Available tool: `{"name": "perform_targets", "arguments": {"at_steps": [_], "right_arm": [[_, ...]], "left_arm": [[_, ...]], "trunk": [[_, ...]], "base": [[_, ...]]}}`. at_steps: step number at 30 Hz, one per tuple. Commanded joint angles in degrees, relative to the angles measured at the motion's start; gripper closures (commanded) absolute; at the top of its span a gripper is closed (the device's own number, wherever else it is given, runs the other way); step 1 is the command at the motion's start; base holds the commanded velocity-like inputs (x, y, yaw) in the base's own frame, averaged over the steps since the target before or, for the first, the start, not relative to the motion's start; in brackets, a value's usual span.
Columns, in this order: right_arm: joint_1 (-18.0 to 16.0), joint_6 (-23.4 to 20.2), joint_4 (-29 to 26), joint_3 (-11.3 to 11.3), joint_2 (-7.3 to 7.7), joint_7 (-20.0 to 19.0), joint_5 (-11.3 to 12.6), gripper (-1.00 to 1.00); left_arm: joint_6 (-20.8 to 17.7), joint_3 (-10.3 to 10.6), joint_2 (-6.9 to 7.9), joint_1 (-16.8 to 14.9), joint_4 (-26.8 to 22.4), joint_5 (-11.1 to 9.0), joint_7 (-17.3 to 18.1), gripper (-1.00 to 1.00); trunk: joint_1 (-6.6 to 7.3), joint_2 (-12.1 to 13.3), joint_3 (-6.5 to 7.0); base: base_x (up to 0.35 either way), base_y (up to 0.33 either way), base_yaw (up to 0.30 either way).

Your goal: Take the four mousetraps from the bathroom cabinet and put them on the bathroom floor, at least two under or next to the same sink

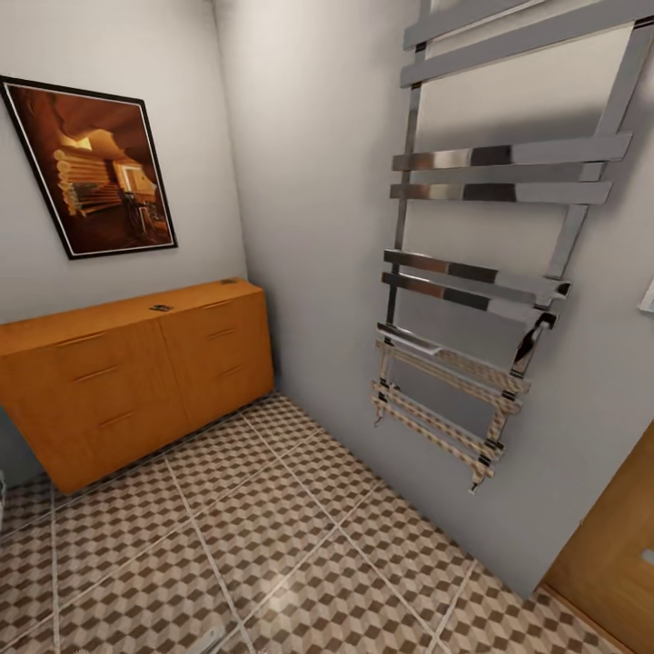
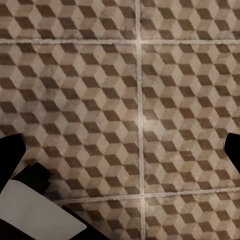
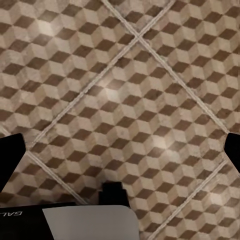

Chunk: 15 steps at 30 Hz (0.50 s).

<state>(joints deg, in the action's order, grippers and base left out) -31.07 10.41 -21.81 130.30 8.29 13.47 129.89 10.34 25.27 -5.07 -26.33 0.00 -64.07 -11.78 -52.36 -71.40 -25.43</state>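
Facing cabinet (image 1: 136, 381) across bathroom floor (image 1: 272, 536); left pincer (image 2: 120, 150), right pincer (image 3: 120, 150) both spread wide, empty.

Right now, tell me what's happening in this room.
The robot is in a bathroom, facing the orange-brown cabinet in the corner, with nothing in hand yet. The cabinet's drawers look shut, and two small dark objects lie on its top, too small to identify. Both wrist cameras look down at bare patterned floor tiles; the left gripper and right gripper fingers stand wide apart, empty. A chrome towel rail hangs on the right wall.
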Motion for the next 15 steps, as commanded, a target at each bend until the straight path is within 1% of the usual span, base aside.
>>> {"name": "perform_targets", "arguments": {"at_steps": [1,15], "right_arm": [[-0.12,0.49,-0.25,0.48,0.02,0.19,0.48,-1.00],[-0.12,0.41,-0.28,0.48,0.04,0.38,0.46,-1.00]], "left_arm": [[0.11,0.48,-0.03,-0.04,0.00,-0.35,-0.26,-1.00],[0.11,0.48,-0.03,-0.04,0.00,-0.35,-0.26,-1.00]], "trunk": [[0.00,-0.04,-0.06],[0.00,-0.04,-0.06]], "base": [[0.000,0.000,0.292],[0.000,0.000,0.291]]}}
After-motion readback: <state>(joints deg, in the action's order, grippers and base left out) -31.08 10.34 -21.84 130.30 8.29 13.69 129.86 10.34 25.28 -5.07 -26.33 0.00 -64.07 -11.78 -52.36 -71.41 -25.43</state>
